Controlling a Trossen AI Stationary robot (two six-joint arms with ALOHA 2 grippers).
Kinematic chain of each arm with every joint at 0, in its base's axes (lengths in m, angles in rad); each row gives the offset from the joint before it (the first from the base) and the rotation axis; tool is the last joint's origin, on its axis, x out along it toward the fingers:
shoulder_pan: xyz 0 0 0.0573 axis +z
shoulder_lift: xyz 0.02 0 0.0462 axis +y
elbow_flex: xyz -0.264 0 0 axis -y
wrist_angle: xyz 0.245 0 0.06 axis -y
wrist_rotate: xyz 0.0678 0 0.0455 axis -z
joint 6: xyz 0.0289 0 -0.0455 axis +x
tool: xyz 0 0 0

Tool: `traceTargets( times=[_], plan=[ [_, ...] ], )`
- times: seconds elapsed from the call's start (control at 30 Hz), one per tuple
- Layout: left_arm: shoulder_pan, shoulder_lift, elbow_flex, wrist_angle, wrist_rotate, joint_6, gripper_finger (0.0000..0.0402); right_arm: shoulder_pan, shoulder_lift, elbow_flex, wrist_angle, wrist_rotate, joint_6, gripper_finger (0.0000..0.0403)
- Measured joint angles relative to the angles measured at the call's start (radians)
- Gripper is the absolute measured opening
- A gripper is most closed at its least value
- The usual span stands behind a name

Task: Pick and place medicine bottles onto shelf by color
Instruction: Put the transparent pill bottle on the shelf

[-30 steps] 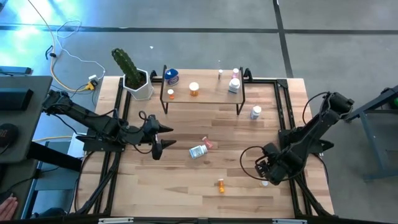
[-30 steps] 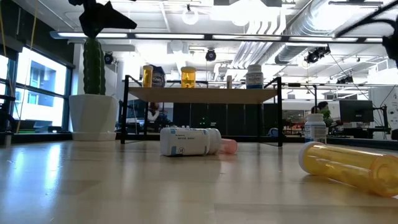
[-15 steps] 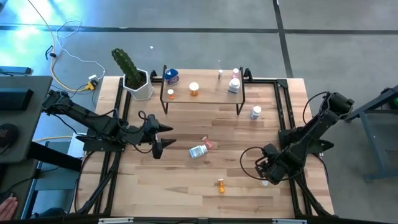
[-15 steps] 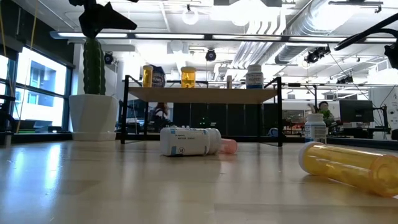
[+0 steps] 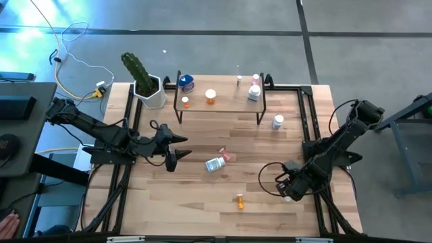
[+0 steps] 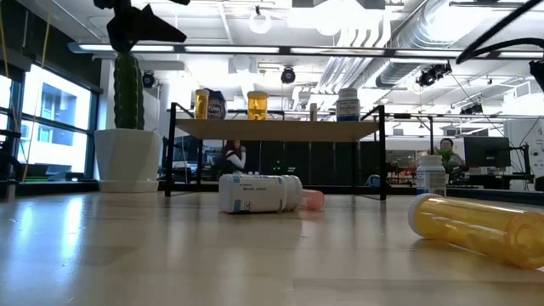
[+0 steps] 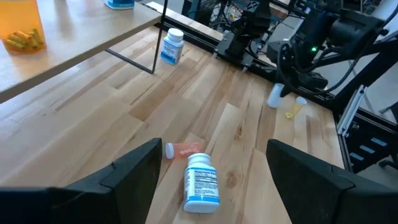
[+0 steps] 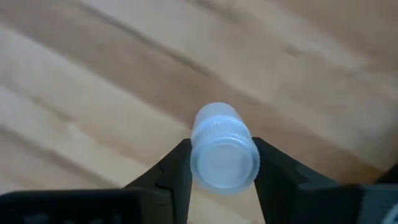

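Note:
My right gripper is low over the table's near right, shut on a small white bottle that shows cap-first between its fingers. My left gripper hovers open above the table's left middle, touching nothing. The shelf stands on its black legs at the far middle, with blue, orange and white bottles on it. A white labelled bottle and a pink vial lie on their sides mid-table. An orange bottle lies near the front, and a white one stands right of the shelf. My right gripper pinches the white bottle at its capped top end between the two fingers, one on each side. The fingers come from above, pointing down. The bottle stands upright with its cap up, its base on the table.
A green cactus in a white pot stands at the far left corner beside the shelf. Black frame rails run along the table's left and right sides. Bare wood lies between the two arms near the front.
My right gripper has shifted slightly toward the table's near left, down around the white bottle. The bottles on the table and shelf have not moved.

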Motion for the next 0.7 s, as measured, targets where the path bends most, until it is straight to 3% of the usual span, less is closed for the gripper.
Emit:
traceTargets(
  times=[0.13,0.27,0.7],
  plan=[
    [0.015,0.000,0.000,-0.006,0.000,0.000,0.0280,-0.034,0.001,0.022,0.033,-0.002,-0.017,0.0124],
    [0.040,0.000,0.000,-0.007,0.000,0.026,0.0280,-0.091,0.001,0.077,-0.057,0.016,-0.053,0.0120],
    [0.140,0.000,0.000,-0.007,0.084,0.165,0.0280,-0.377,0.001,0.281,-0.149,0.038,-0.314,0.0121]
  ],
)
